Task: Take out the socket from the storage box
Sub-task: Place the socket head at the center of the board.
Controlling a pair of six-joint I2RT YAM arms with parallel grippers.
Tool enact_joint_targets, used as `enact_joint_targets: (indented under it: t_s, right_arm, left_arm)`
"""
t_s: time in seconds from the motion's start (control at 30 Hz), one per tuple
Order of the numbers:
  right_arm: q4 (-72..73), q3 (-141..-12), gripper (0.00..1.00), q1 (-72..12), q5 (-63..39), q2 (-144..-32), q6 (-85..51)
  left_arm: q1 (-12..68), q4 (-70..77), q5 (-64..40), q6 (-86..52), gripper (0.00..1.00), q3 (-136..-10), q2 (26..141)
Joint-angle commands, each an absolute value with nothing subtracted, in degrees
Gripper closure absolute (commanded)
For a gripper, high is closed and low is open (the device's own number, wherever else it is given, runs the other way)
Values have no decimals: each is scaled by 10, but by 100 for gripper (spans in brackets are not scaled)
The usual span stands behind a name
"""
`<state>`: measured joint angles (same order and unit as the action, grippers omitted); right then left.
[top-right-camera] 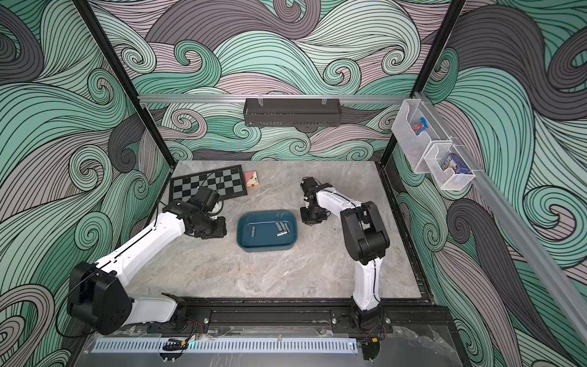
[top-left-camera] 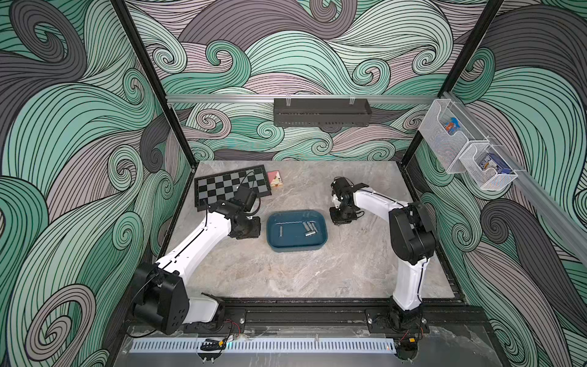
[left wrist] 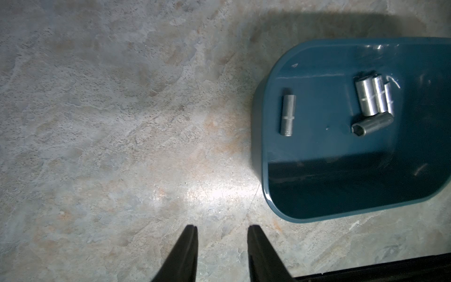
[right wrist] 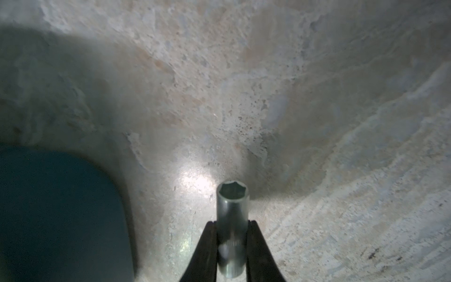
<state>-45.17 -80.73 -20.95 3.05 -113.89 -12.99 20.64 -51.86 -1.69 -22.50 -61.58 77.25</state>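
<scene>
My right pincer is pinching one socket by its middle, with the six-sided mouth facing up towards my wrist camera. In a top view this pincer stands at about 3 o'clock of the storage box, just beside the rim and outside it. I judge the taking-out as done for this piece, and the step in hand is the putting down. I cannot tell if the socket touches the stone or hangs a little above it. My left pincer is spread a little and empty, at 9 o'clock of the box. Inside the box lie a lone socket and a small heap of sockets. The next move, I think, calls for a slow lowering until the metal rests, and only then a gentle opening, because the round body may roll back towards the box.
</scene>
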Motion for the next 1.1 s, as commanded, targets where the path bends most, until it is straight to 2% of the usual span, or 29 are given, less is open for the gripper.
enact_joint_targets:
  t_s: [0.0,0.27,0.67,0.9,1.07]
  right_arm:
    - [-432,-808,85,-213,39,-1143,-135]
    - [-422,-797,82,-217,52,-1156,-135]
    - [-422,-791,66,-228,54,-1160,-134]
    - [-423,-783,56,-228,49,-1102,-141]
    - [-422,-770,53,-223,45,-1039,-156]
  left_arm:
    - [203,-525,-11,-224,62,-613,764]
    - [203,-525,-8,-225,62,-612,764]
    - [204,-525,-7,-226,60,-610,763]
    - [207,-530,-15,-221,59,-615,754]
    - [216,-557,-37,-229,60,-663,744]
